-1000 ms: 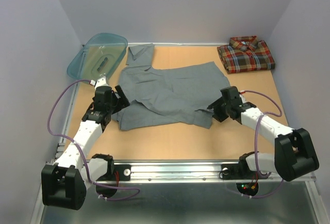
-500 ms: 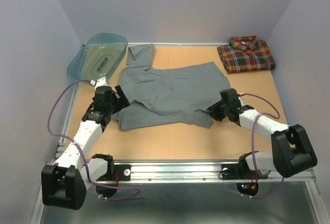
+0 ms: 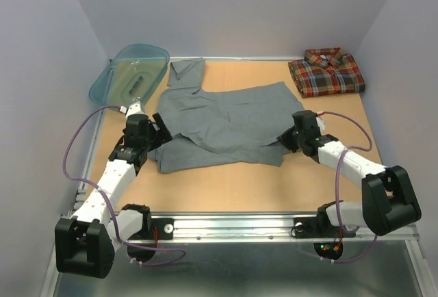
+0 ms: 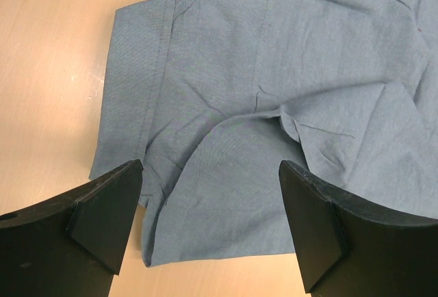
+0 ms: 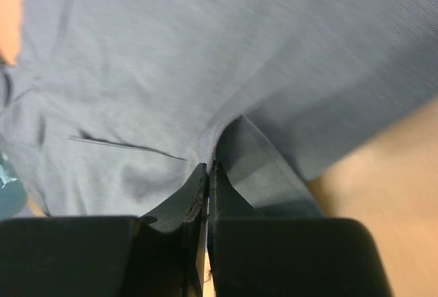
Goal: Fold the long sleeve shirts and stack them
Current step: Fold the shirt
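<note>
The grey long sleeve shirt lies spread and rumpled across the middle of the table, its collar toward the far left. The plaid long sleeve shirt sits folded at the far right corner. My right gripper is at the grey shirt's near right edge, and in the right wrist view it is shut on a pinched fold of the grey cloth. My left gripper hovers at the shirt's near left corner. There it stands wide open over the grey cloth, holding nothing.
A teal plastic basin leans at the far left corner, just beyond the left arm. Grey walls close in the table on three sides. Bare wooden table shows between the shirt and the arms' metal base rail.
My right gripper has moved a little farther onto the grey shirt's right edge and closed on the cloth. The left arm has not moved.
</note>
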`<state>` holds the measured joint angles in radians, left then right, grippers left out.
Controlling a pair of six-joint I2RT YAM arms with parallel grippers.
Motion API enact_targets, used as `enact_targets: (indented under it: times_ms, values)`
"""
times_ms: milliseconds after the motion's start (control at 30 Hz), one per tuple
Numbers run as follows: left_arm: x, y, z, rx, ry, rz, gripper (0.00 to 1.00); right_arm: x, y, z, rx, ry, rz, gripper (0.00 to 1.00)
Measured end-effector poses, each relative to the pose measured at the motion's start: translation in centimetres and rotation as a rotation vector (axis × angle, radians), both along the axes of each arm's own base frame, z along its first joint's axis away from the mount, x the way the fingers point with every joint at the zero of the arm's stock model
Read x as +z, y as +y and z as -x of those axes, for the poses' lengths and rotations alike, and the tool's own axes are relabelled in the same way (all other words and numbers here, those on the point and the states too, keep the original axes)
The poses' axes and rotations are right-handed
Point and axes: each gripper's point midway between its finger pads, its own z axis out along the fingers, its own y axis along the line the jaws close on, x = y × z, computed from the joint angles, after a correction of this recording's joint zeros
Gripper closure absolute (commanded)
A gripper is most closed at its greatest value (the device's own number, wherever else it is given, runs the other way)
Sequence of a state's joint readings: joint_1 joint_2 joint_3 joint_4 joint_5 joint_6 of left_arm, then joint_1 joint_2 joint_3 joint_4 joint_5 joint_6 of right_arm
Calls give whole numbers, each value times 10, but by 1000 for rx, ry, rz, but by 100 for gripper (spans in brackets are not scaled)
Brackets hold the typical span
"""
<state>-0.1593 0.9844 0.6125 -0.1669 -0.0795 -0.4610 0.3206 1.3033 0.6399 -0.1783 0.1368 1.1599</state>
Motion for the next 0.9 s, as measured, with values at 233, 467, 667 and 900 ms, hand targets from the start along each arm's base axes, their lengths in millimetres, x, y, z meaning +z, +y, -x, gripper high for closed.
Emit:
enact_targets:
  times_ms: [233,467,667,900]
  values:
    - [0,0,0,0,0,0,7,50,6,-33,84,-144,64,99]
    - [0,0,0,0,-1,0,7,60,9,-50,144,-178,127,99]
    - [0,0,0,1,-2,-1,7,46,7,-60,200,-155,206,99]
    - [0,1,-1,6,-3,-4,7,36,4,-68,236,-145,278,99]
